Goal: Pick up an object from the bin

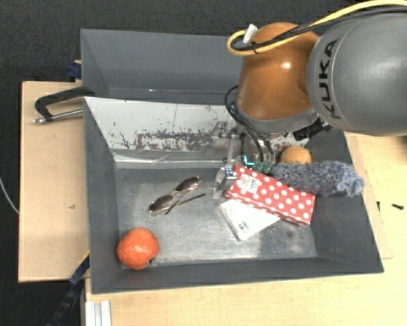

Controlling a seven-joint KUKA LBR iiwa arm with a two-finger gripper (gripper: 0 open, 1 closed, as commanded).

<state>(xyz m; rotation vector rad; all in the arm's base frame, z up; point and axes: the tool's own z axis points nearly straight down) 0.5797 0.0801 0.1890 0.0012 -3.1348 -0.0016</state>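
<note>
Red white-dotted cardboard box [274, 195] lay just beside hand [228, 172]; spread or closed, couldn't tell. I judged squaring across its narrow width best.

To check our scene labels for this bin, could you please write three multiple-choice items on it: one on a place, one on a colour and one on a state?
1. Where in the bin does the orange ball lie?
A) lower left corner
B) upper right corner
C) the middle

2. What colour are the dots on the red box?
A) black
B) white
C) yellow

3. How is the pair of glasses?
A) lifted above the bin
B) under the ball
C) lying on the bin floor

Answers:
1 A, it sits by the lower left walls.
2 B, white dots cover its red face.
3 C, it lies flat, left of the gripper.
</note>
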